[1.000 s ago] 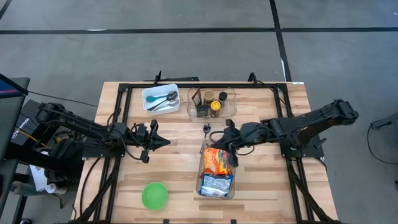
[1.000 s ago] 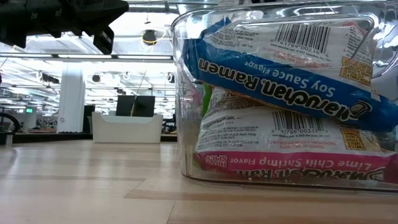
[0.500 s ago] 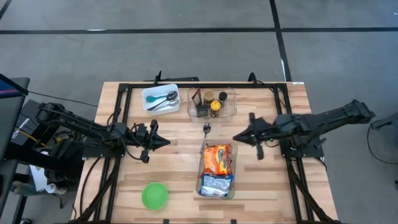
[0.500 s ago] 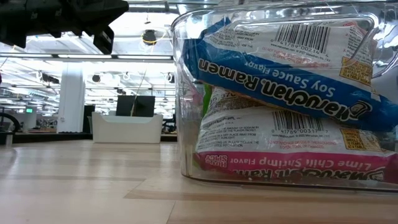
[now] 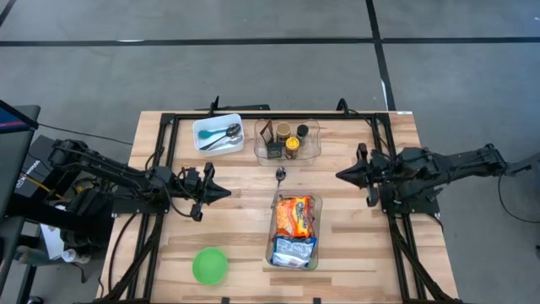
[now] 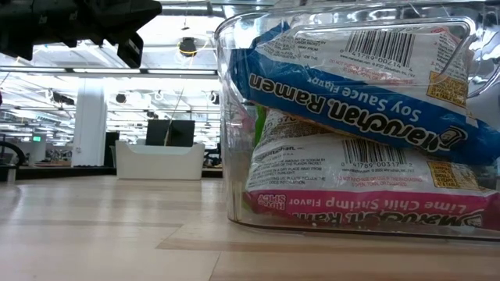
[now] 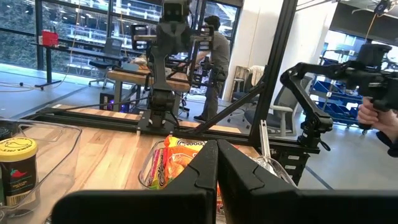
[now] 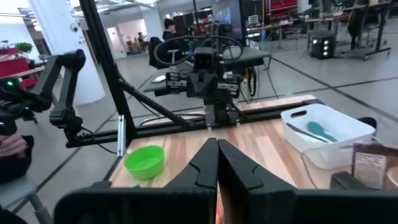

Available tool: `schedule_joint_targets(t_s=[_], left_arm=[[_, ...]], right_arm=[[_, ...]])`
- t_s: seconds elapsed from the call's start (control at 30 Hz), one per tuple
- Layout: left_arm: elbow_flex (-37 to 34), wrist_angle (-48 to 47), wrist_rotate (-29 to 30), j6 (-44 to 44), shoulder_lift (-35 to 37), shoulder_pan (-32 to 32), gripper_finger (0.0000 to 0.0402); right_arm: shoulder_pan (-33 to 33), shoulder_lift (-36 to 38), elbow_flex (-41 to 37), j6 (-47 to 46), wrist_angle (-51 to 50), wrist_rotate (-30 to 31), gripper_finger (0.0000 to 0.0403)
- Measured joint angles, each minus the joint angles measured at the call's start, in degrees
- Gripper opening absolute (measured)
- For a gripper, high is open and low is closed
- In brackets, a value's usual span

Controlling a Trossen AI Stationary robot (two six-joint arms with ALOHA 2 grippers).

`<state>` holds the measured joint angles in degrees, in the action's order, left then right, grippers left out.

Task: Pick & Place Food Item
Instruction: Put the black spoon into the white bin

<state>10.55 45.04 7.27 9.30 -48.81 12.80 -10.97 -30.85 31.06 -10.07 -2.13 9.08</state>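
A clear bin near the table's front middle holds ramen packets: an orange one at its far end and a blue-and-white one at its near end. The low view shows the blue soy-sauce packet lying on a pink lime-chili packet. My right gripper hovers shut right of the bin, holding nothing. My left gripper waits shut to the bin's left, also with nothing in it. Both point level toward the table's middle.
A green bowl sits at the front left. A white tray with utensils and a clear bin of jars stand at the back. A small utensil lies just beyond the ramen bin. People show in the room behind.
My right gripper has drawn back from above the ramen bin's far end toward the table's right edge, levelling out as it went, and stays shut with nothing in it. The packets lie still in the bin.
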Motion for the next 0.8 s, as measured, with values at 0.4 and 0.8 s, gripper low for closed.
schedule_joint_targets(t_s=[0.4,0.8], left_arm=[[0.0,0.0,0.02,0.0,0.02,-0.02,0.0],[0.0,0.0,0.02,-0.01,0.02,0.0,0.0]], right_arm=[[1.01,15.41,-11.03,0.0,2.39,0.0,0.0],[0.97,25.63,-20.71,-0.35,4.59,0.0,0.0]])
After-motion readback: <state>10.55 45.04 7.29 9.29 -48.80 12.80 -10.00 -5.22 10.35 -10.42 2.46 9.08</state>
